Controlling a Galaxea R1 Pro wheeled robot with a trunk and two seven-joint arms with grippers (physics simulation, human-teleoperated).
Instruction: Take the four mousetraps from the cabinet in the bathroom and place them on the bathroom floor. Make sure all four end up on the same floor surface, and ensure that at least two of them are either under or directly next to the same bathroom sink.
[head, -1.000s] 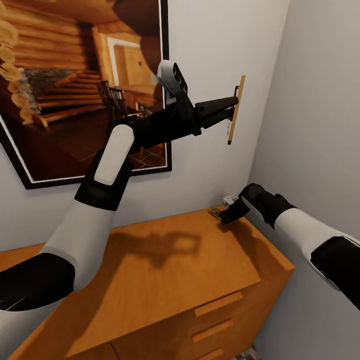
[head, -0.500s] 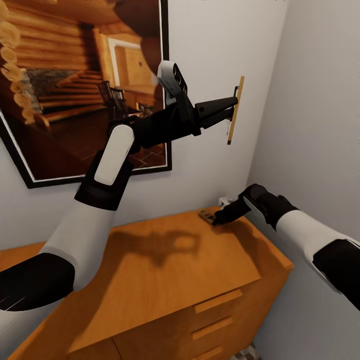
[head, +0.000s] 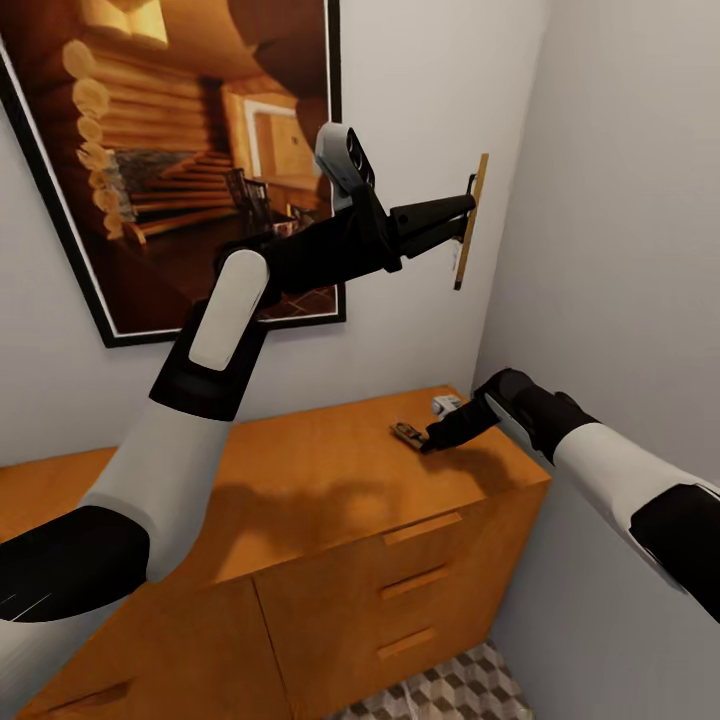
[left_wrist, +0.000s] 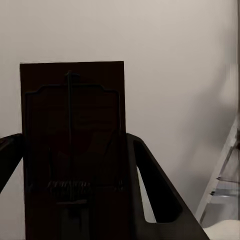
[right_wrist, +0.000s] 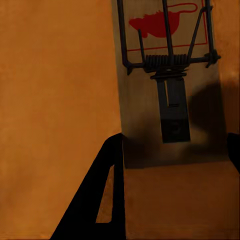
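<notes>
I held one mousetrap (head: 470, 220) clamped in my left pincer (head: 462, 215), raised by the wall. My right pincer (head: 428, 441) straddled another trap (right_wrist: 167, 90) on the cabinet (head: 330, 480) top, fingers apart; I judged closing squarely on its edges best.

Even, soft light falls across the head view, bright on the pale walls and warm on the cabinet (head: 330, 500), whose top carries broad blurred shadows of both arms. The render is crisp, with no glare. In the left wrist view the held mousetrap (left_wrist: 72, 150) is backlit and nearly black against a dim grey wall, its wire barely readable. The right wrist view is dusky: another mousetrap (right_wrist: 170, 80) lies in sharp detail, shaded at its near end.
</notes>
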